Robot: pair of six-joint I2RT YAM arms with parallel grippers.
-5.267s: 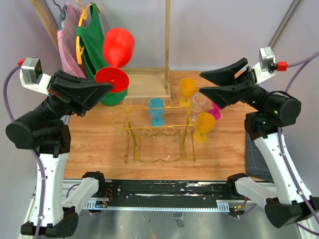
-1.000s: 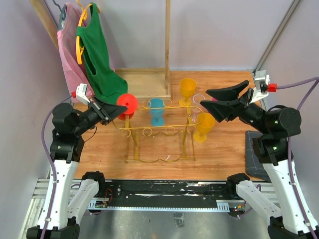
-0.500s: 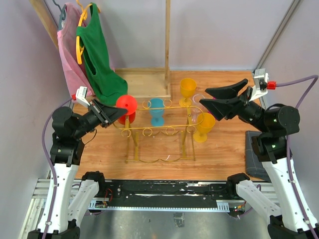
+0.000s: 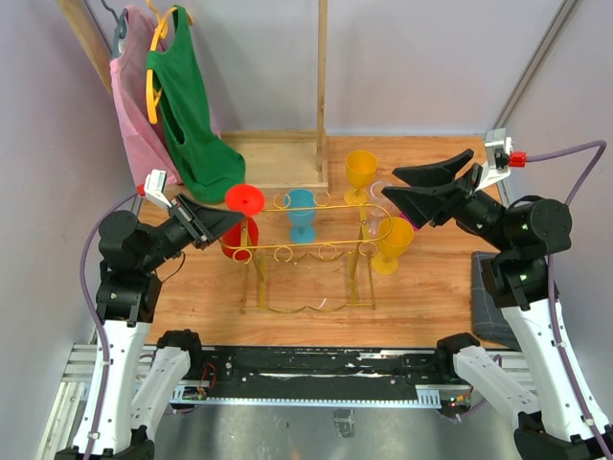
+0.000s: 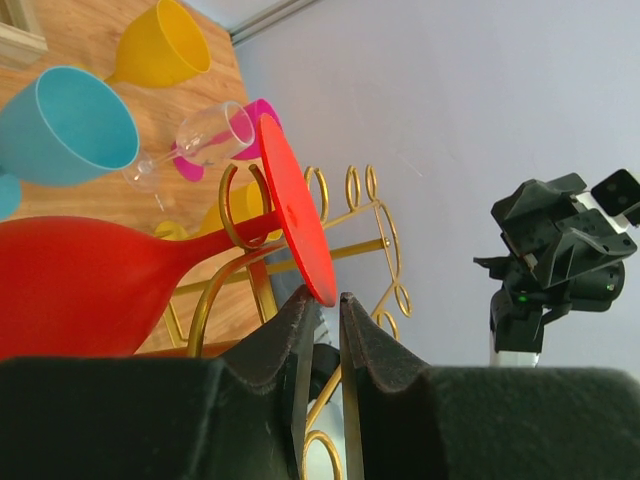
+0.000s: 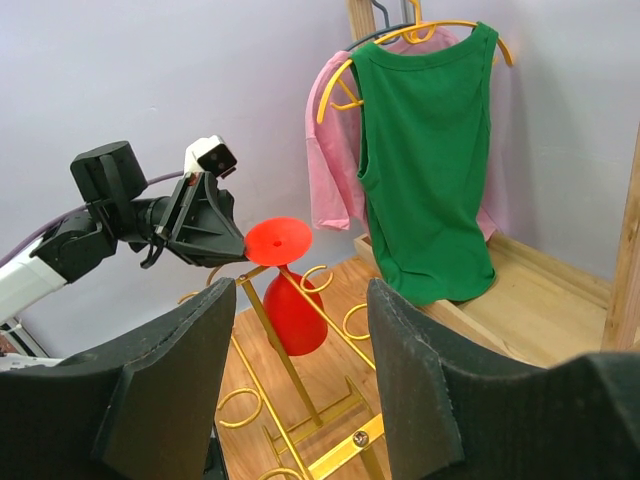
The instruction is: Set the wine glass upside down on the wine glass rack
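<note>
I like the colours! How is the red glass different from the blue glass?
The red glass hangs upside down in the gold rack, foot on top; the blue glass stands upright on the table, mouth up. The left gripper sits right by the red one's foot; no gripper is by the blue one. Both are stemmed goblets.

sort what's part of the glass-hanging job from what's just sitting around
Part of the job:
red wine glass, hanging foot-up at the left end of the rack
gold wine glass rack
left gripper, at the glass's foot

Just lying about:
blue glass
two yellow glasses
clear glass
pink glass
green top and pink top on hangers
</note>
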